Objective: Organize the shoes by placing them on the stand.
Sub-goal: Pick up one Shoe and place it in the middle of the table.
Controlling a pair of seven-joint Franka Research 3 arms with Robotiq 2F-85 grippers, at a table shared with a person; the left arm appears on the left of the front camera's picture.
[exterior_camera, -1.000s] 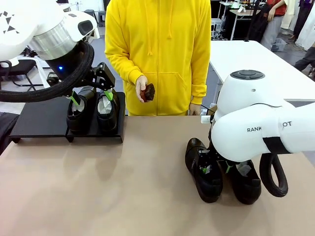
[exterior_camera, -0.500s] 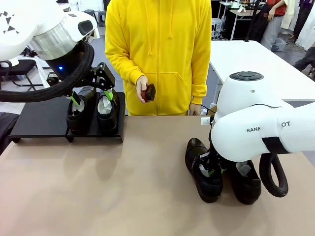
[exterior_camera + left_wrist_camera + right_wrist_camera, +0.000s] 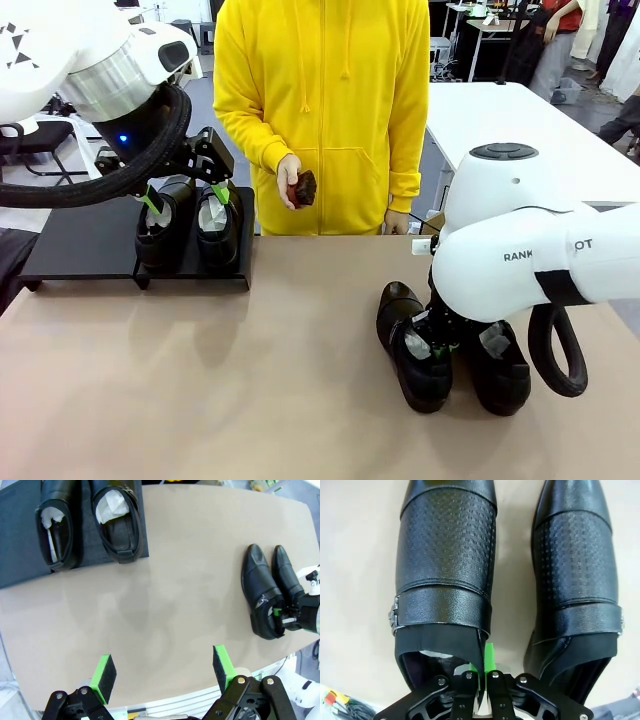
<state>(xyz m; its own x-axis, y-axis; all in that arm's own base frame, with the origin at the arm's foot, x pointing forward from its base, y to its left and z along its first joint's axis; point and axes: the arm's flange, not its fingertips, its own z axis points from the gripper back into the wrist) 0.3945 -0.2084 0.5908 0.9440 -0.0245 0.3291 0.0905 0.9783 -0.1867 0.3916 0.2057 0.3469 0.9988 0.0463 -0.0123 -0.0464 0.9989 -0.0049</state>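
Wrist: right hand (image 3: 485, 664) pinches shoe (image 3: 445, 570) collar | front: arm (image 3: 520, 260) hides it

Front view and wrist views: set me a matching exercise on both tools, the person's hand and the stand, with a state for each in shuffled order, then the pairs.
Column one
A. left tool
B. right tool
C. person's hand
D. stand

Column two
1. carries two shoes
2. shut on the collar of a shoe that lies on the tabletop
3. open, nothing between its pads
4. holds a small dark brush

Pairs: A-3, B-2, C-4, D-1
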